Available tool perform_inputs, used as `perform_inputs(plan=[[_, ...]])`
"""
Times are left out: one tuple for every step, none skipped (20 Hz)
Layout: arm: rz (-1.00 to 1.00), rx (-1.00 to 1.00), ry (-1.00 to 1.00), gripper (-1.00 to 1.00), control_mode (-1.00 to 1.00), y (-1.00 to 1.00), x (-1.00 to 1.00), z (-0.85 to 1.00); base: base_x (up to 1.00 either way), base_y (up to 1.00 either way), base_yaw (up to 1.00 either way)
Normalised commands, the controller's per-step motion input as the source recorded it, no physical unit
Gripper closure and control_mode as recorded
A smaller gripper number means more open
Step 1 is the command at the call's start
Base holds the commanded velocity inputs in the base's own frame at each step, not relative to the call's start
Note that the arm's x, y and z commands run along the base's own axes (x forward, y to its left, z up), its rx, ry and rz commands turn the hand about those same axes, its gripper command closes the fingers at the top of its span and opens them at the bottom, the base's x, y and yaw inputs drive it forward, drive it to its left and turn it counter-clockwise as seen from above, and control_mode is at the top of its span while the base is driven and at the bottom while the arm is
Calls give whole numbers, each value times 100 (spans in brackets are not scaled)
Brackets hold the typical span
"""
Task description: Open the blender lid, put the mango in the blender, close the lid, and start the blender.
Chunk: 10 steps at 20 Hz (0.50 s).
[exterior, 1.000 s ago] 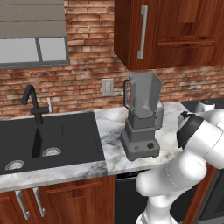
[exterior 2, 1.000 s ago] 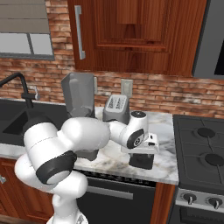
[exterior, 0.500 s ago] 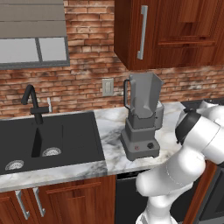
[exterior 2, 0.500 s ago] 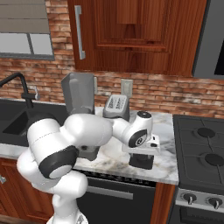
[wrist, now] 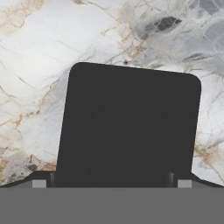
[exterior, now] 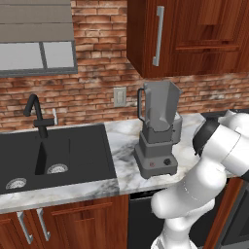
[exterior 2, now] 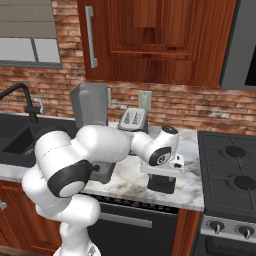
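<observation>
The blender stands on the marble counter, its grey jar open at the top with no cap on it. The blender lid, a flat black square, lies on the counter to the blender's right, also seen as the blender lid near the front edge. My gripper points straight down over it and stands open. Its fingertips sit wide apart at either side of the lid's near edge. In the right base view the gripper hovers just above the lid. The mango is out of view.
A toaster sits at the back of the counter behind my hand. A stove borders the counter on the right, a black sink with a faucet on the left. Wall cabinets hang above.
The arm's elbow has shifted slightly. The hand stays low over the lid, jaws just as wide; the lid and blender have not moved.
</observation>
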Motion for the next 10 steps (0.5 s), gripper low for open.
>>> perform_inputs(plan=[[0,0,0,-100,-100,-1,0,0,0,0,0],[0,0,0,-100,-100,0,0,0,0,0,0],[0,0,0,-100,-100,0,0,0,0,0,0],[0,0,0,-100,-100,0,0,0,0,0,0],[0,0,0,-100,-100,0,0,-5,0,0,0],[0,0,0,-100,-100,0,0,-6,0,0,0],[0,-1,0,-100,-100,0,0,-16,0,0,0],[0,-4,-1,-100,-100,0,0,-17,0,0,0],[0,-5,-3,-100,-100,0,-4,-15,0,0,0],[0,-5,-5,-100,-100,0,-12,-9,0,0,0]])
